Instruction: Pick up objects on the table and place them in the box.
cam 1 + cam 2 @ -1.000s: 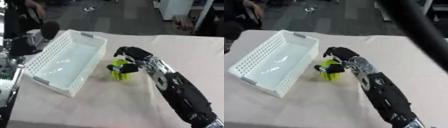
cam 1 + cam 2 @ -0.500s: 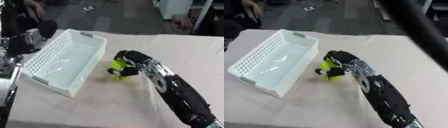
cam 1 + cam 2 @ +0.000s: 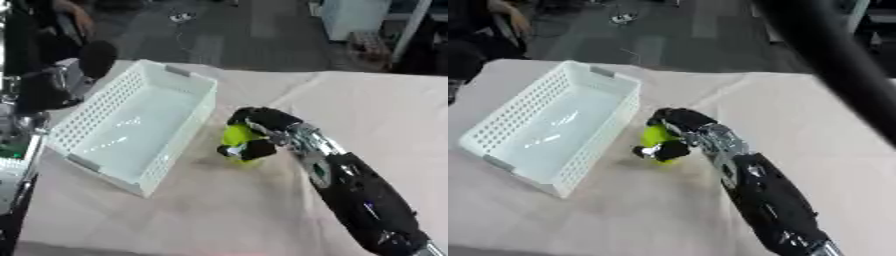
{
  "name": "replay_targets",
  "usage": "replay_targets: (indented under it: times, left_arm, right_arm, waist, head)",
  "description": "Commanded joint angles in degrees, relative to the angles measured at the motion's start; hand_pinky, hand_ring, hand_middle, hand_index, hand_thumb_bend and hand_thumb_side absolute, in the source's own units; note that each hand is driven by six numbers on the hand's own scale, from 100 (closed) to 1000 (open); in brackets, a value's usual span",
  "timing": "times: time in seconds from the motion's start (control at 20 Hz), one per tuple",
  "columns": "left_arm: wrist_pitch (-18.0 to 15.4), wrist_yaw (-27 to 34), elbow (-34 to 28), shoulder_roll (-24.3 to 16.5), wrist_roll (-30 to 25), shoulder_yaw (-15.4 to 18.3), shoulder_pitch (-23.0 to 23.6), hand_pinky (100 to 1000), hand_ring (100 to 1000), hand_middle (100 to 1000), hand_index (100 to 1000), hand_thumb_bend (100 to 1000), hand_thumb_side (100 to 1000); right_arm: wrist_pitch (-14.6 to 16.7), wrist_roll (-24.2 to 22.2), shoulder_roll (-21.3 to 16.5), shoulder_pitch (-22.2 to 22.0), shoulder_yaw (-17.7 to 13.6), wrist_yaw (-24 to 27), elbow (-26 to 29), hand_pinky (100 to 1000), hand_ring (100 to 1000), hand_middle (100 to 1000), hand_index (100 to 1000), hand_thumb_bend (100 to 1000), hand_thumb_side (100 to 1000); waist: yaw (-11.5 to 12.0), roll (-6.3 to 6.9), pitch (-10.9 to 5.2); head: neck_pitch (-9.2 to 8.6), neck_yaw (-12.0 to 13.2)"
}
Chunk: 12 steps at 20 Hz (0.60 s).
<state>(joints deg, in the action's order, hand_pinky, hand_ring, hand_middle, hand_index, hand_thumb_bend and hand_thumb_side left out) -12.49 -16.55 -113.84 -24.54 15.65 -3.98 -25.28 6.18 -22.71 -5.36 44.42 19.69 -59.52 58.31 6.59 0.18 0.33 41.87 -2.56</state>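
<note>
A small yellow-green object sits on the cloth-covered table just right of the white perforated basket. My right hand comes in from the lower right, and its black fingers are curled over and around the object, with the thumb below it. The object is partly hidden by the fingers, and whether it is off the table I cannot tell. The basket holds nothing that I can see. My left hand shows only in the left eye view.
The beige table cloth stretches to the right and front. My left arm is at the table's left edge beside the basket. Beyond the far edge lies a grey floor.
My right hand has lowered its fingers round the yellow-green object, which has shifted slightly toward the basket. The head camera has hardly moved.
</note>
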Motion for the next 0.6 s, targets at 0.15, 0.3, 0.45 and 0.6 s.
replay_targets:
  times: [0.15,0.3,0.45,0.6]
  left_arm:
    - [-0.1,0.7,-0.8,0.5,-0.6,-0.2,-2.2,624,560,746,717,588,699]
    - [0.1,1.0,-0.8,1.0,-0.9,-0.4,-2.9,624,560,746,717,590,692]
    - [0.3,1.1,-0.8,1.2,-1.3,-0.5,-3.2,623,560,746,717,591,687]
    - [0.6,1.1,-0.8,1.2,-1.5,-0.4,-3.2,623,560,746,717,576,674]
  right_arm:
    - [-0.2,-1.0,-0.4,1.3,-0.8,-1.8,-1.7,648,848,902,880,507,788]
    - [-0.5,-1.0,-0.3,1.4,-1.4,-2.4,-2.8,591,839,903,882,480,724]
    - [-0.9,-0.6,0.0,1.2,-1.6,-2.9,-3.5,328,733,862,860,425,585]
    - [-0.5,2.1,-0.2,1.0,-1.2,-4.0,-2.4,100,359,640,739,212,434]
  waist:
    - [1.0,0.04,0.45]
    - [1.7,-0.15,0.74]
    - [2.0,-0.33,0.74]
    - [2.0,-0.4,0.57]
  head:
    - [-1.94,-1.8]
    - [-2.25,-2.4]
    - [-2.32,-2.3]
    - [-2.42,-1.8]
